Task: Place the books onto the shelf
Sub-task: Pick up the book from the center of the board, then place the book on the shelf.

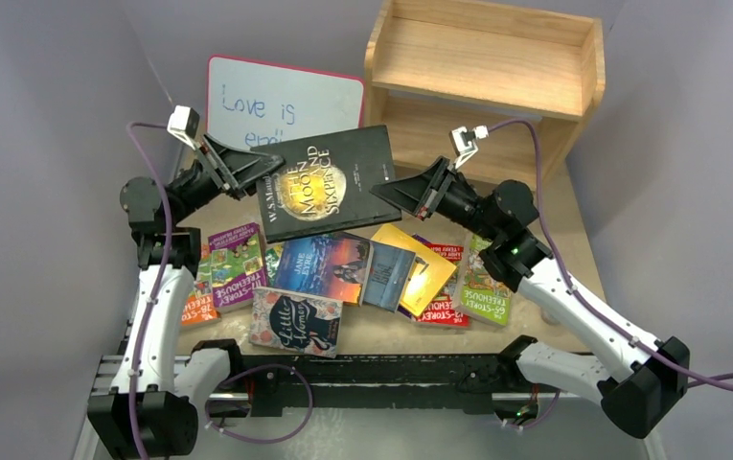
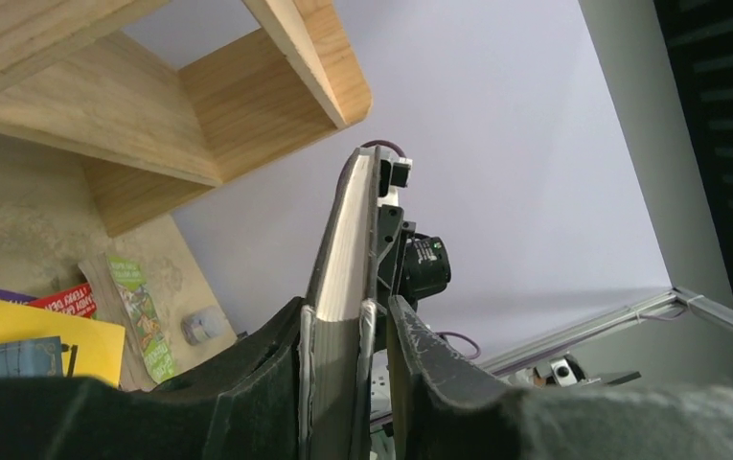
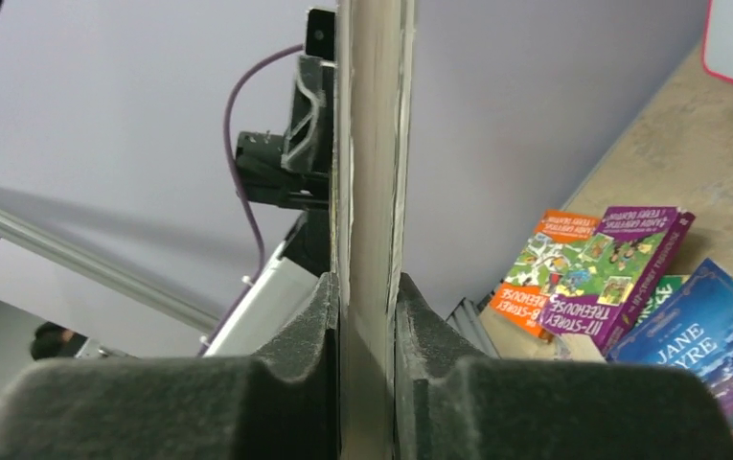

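A: Where is the dark book (image 1: pixel 328 182)?
B: Lifted at the centre of the overhead frame, above the other books (image 1: pixel 333 273) scattered on the worktop (image 1: pixel 573 230). The left claw (image 1: pixel 268 165) clamps its left edge, and the right claw (image 1: pixel 382 191) pinches its right edge.
A: And the shelf (image 1: pixel 487 77)?
B: Upper right, both tiers bare.

Even, bright light; near foreground perhaps slightly blurred.

Whiteboard (image 1: pixel 281 105) writing half hidden behind the raised dark book (image 1: pixel 329 182); second line unreadable.
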Motion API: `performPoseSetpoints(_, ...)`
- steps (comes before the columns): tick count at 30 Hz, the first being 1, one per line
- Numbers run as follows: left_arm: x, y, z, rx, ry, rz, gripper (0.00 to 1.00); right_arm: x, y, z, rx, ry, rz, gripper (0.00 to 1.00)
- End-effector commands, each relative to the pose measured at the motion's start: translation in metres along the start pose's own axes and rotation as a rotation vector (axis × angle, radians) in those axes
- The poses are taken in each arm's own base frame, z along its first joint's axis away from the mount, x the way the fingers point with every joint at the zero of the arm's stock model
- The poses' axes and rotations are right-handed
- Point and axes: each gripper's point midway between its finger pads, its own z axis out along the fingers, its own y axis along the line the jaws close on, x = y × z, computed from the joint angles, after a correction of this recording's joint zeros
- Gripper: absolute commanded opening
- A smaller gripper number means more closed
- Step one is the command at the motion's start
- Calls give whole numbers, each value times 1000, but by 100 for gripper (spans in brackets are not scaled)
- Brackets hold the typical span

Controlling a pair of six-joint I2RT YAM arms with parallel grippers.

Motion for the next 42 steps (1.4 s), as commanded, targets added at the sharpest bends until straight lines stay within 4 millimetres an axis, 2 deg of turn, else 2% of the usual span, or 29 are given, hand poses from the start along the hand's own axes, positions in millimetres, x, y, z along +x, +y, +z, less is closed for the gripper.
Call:
performPoseSetpoints(1,-15,-9,6,-60,-53,90,42,-22,29,-1,-57,-42,-126,0)
performPoseSetpoints(3,-21,11,7,-155,-57,111,56,-32,33,-2,-44,-61,-171,0)
performPoseSetpoints(6,-29,29,5,-280,-63,165,67,-54,52,-5,-20,-115,-279,0)
performPoseSetpoints(10,-41,36,-2,-412,-86,263,69,-87,79,-15,32,-204,-411,0)
performPoseSetpoints(16,-61,51,-21,-616,-154,373,71,-145,102,-34,197,-392,-573,0)
performPoseSetpoints(19,-64,59,-27,-663,-172,384,71,-172,129,-46,218,-501,-658,0)
performPoseSetpoints(23,-65,70,-33,-704,-184,383,72,-196,163,-61,221,-609,-753,0)
performPoseSetpoints(27,-60,80,-35,-701,-179,364,72,-215,177,-75,267,-702,-794,0)
performPoseSetpoints(31,-54,92,-37,-694,-170,341,72,-233,172,-79,353,-763,-792,0)
performPoseSetpoints(36,-48,108,-43,-727,-161,326,72,-248,135,-74,548,-752,-762,0)
performPoseSetpoints(42,-43,124,-45,-756,-142,307,72,-257,100,-66,648,-704,-711,0)
